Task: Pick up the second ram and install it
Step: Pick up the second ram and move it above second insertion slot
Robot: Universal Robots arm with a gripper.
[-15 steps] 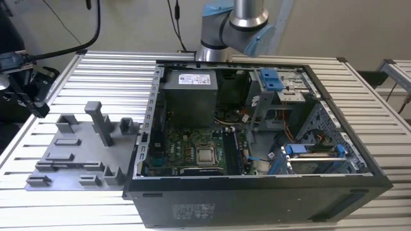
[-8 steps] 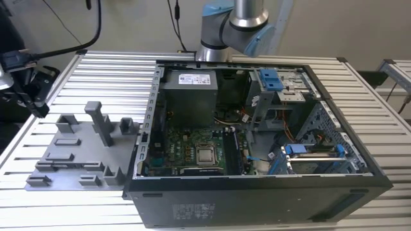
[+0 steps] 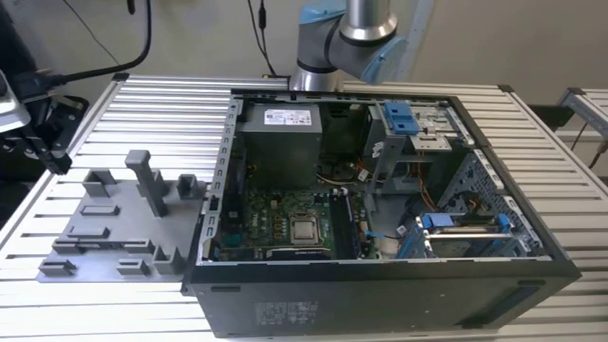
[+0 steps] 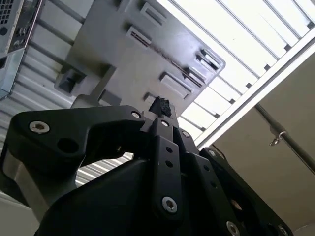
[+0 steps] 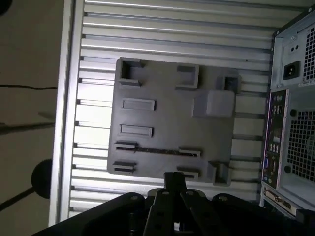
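My gripper point(image 4: 160, 105) is shut, its black fingertips point(image 5: 174, 179) pressed together with nothing between them. It hangs high over the grey holder plate point(image 5: 167, 123), which lies on the slatted table beside the computer case. The plate's long slot point(image 5: 157, 150) carries a thin board. In the exterior view the same plate point(image 3: 105, 235) sits at the left of the open case point(image 3: 380, 285), and the arm point(image 3: 347, 32) runs off the top edge. The second ram is that board. The black motherboard slots point(image 3: 348, 222) lie beside the processor socket point(image 3: 305, 229).
The case holds a grey power-supply box point(image 3: 280, 153), blue drive brackets point(image 3: 401, 117) and loose cables. Its rear panel with ports point(image 5: 290, 142) borders the holder plate. The slatted table's edge rail point(image 5: 69, 113) runs past the plate. Black cables hang at the exterior view's left.
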